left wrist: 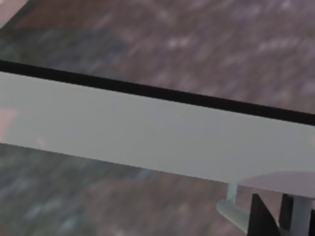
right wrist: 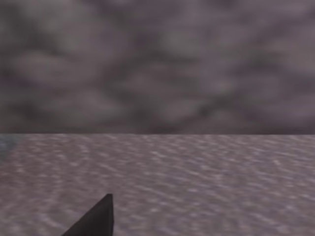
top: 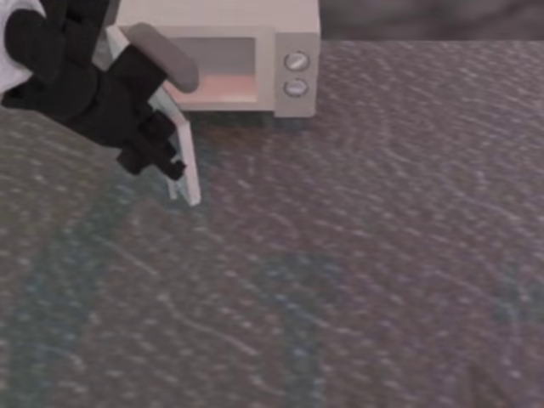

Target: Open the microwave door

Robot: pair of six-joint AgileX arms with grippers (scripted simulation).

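Observation:
The beige-white microwave stands at the table's far edge, left of centre. Its pale pinkish interior lies exposed. The microwave door is swung out toward the front and stands edge-on in the top view. In the left wrist view the door shows as a wide grey panel, with the pale handle strip along its edge. My left gripper is at the door's free edge, shut on the handle. Of my right gripper only a dark tip shows, over bare table.
Two round silver knobs sit on the narrow panel at the microwave's right. The mottled grey-brown table stretches to the front and right of the oven. My left arm reaches in from the far left corner.

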